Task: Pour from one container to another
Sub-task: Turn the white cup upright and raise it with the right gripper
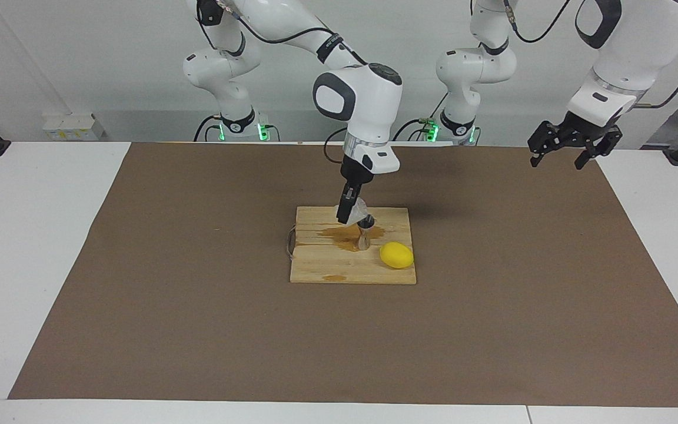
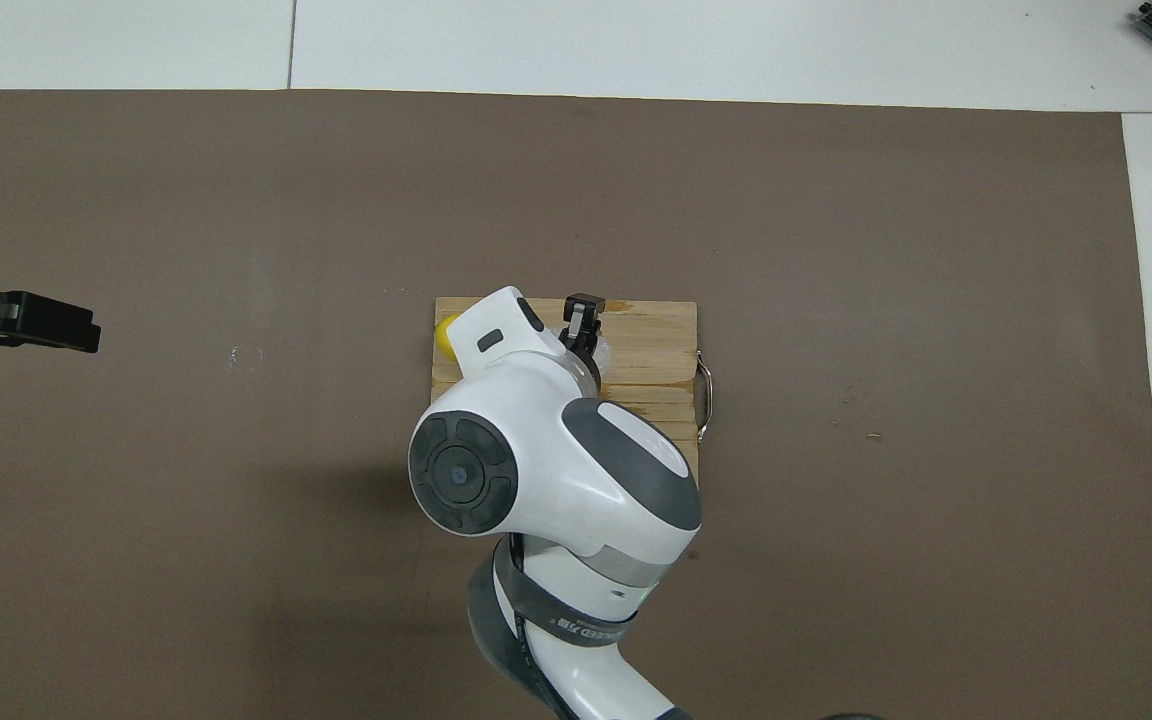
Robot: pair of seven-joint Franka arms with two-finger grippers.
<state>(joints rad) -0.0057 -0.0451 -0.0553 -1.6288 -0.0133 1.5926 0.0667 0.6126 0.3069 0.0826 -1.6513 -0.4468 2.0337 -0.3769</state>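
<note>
Facing view: right hand (image 1: 348, 213) clenched on the faceted glass tumbler (image 1: 360, 209), tipped over the steel jigger (image 1: 365, 234); jigger stands on the wooden board (image 1: 315, 268), lemon (image 1: 396, 255) just beside it; brown puddle (image 1: 344, 235) touches the jigger's foot; narrow mouth, likely more overshoot, or a nudge topples it; left hand (image 1: 574, 145) released, waiting off the board.

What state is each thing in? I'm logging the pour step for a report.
right gripper: shut on glass tumbler, over the board
glass tumbler: tilted over the jigger
jigger: upright on the board
wooden board: wet, brown puddle around jigger
lemon: lying beside jigger
left gripper: open, waiting
</note>
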